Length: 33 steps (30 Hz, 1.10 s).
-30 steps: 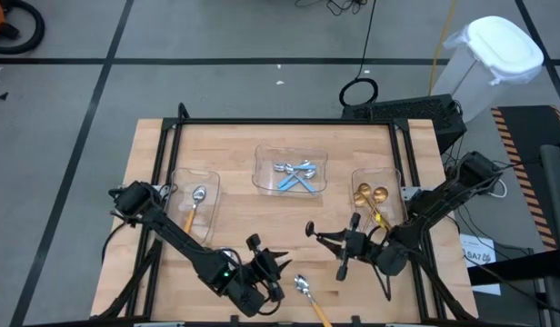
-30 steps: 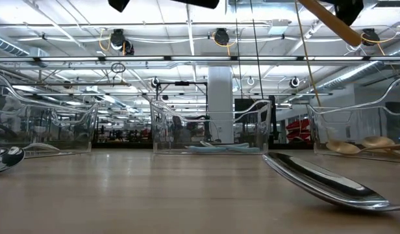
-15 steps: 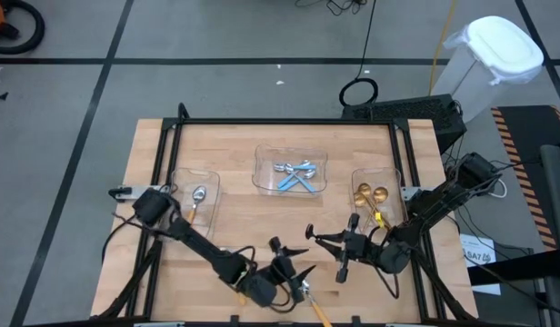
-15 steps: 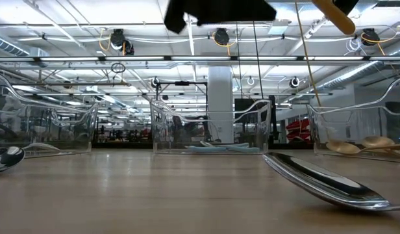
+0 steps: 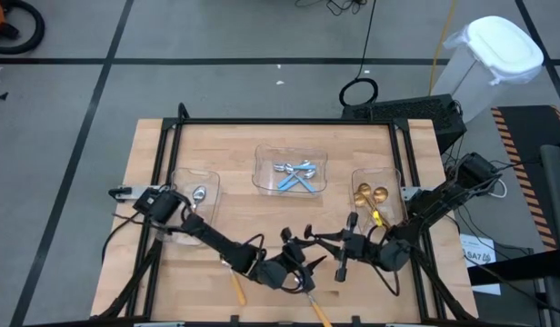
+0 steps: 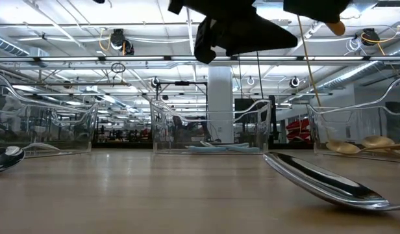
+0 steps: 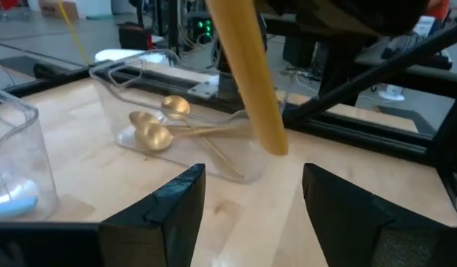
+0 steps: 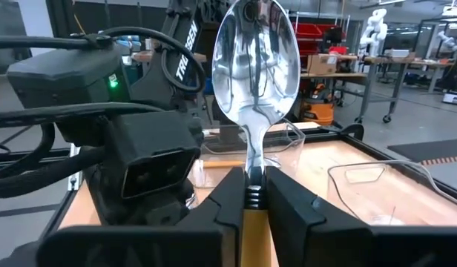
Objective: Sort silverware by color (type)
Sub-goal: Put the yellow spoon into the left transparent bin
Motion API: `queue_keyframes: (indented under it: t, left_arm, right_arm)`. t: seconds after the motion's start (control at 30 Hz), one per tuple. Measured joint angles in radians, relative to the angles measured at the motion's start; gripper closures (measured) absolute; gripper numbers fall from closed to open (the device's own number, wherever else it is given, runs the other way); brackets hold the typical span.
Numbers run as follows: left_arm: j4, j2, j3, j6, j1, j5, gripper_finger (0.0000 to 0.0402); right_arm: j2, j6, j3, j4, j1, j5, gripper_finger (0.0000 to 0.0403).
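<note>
Two sets of fingers work near the desk's front edge: my right fingers (image 8: 248, 194) grip an orange-handled silver spoon (image 8: 256, 67) by its neck, bowl upright, while my left fingers (image 7: 247, 204) stand spread apart over another orange-handled spoon (image 5: 307, 295) lying on the wooden desk (image 5: 235, 154).

A light wooden table (image 5: 235, 150) carries three clear plastic trays (image 5: 290, 171) in a row. Two loose orange-handled spoons (image 5: 235, 284) lie on the bare wood near its front edge.
</note>
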State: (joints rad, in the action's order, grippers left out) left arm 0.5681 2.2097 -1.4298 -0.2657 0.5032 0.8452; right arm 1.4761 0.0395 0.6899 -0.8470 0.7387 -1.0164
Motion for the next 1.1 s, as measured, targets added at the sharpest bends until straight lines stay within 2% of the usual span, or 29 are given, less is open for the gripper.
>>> queue_keyframes:
  t: [0.37,0.53,0.67,0.83,1.1]
  left_arm:
    - [0.085,-0.002,-0.001,0.041,-0.027,-0.020,0.0177]
    - [0.088,-0.002,-0.001,0.044,-0.044,-0.042,0.0185]
    - [0.086,-0.002,-0.001,0.066,-0.046,-0.044,0.0239]
    - [0.075,-0.002,0.000,0.071,-0.033,-0.032,0.0367]
    - [-0.025,-0.002,0.000,0.059,-0.015,-0.027,0.0377]
  right_arm:
    - [0.029,-0.002,0.000,-0.023,-0.018,0.005,0.0369]
    - [0.028,0.000,0.001,-0.039,-0.030,0.073,0.0368]
    - [0.028,-0.002,0.001,-0.039,-0.031,0.074,0.0368]
    - [0.028,-0.016,0.001,-0.044,-0.028,0.082,0.0369]
    - [0.022,-0.003,0.001,0.002,-0.008,0.091,0.0364]
